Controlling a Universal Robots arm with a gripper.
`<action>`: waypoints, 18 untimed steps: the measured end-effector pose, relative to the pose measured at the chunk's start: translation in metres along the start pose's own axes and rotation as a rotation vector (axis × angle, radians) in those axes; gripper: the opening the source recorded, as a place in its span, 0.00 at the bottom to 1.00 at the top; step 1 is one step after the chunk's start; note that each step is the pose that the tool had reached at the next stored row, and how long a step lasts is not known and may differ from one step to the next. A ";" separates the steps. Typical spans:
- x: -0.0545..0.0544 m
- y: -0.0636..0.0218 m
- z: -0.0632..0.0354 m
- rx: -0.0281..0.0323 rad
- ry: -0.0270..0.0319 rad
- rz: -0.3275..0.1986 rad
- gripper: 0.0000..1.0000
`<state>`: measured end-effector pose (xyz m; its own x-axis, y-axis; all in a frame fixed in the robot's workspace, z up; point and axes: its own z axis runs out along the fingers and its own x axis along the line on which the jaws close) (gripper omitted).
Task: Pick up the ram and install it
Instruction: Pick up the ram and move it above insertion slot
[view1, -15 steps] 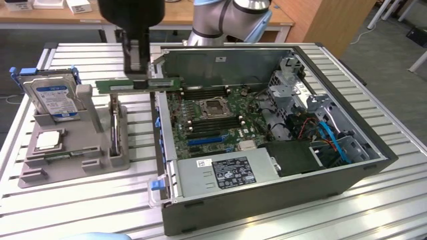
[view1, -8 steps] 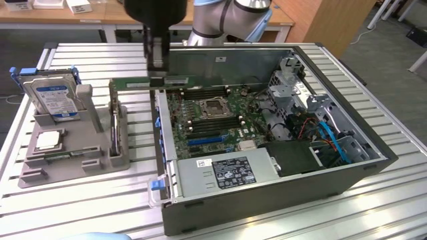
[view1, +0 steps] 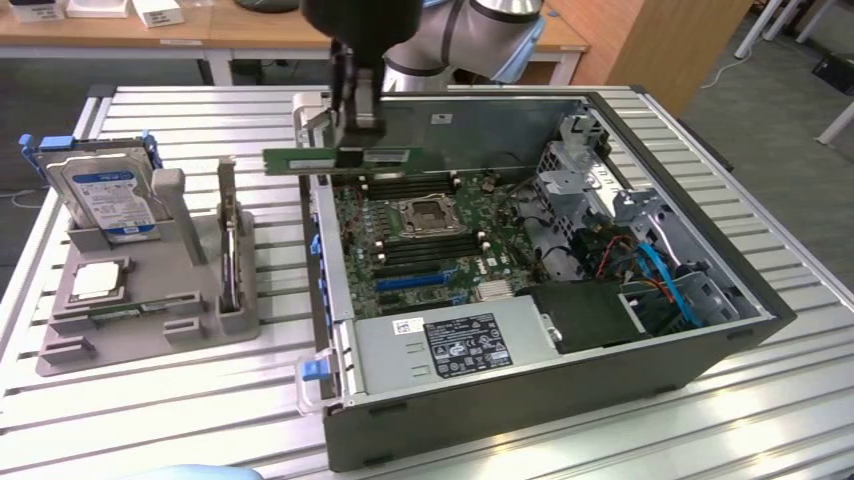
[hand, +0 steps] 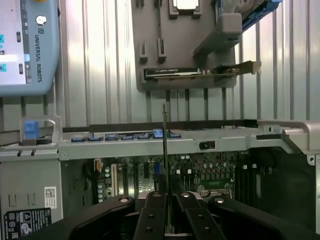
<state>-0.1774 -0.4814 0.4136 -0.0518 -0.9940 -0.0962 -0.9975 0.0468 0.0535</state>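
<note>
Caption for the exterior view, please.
Jaws shut on the ram, held level above the open computer case; hard drive upright in the grey stand.

Robotics lab, slatted aluminium bench (view1: 160, 420), open computer case (view1: 534, 400), wooden desks (view1: 267, 35)

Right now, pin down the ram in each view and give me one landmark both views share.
Exterior view: the ram, held level in the jaws, over the far end of the open case.
Wrist view: the ram edge-on, a thin line between the jaws, case beyond.
Shared landmark: the blue latch on the case rim.
</note>
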 end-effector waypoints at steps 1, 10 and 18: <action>0.000 -0.0037 -0.0005 -0.0015 -0.0002 0.000 0.13; -0.002 -0.0347 -0.0050 -0.0157 -0.0001 0.000 0.13; -0.003 -0.0572 -0.0068 -0.0252 0.0004 -0.001 0.13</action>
<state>-0.1198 -0.4814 0.4176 -0.0503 -0.9941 -0.0959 -0.9960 0.0428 0.0784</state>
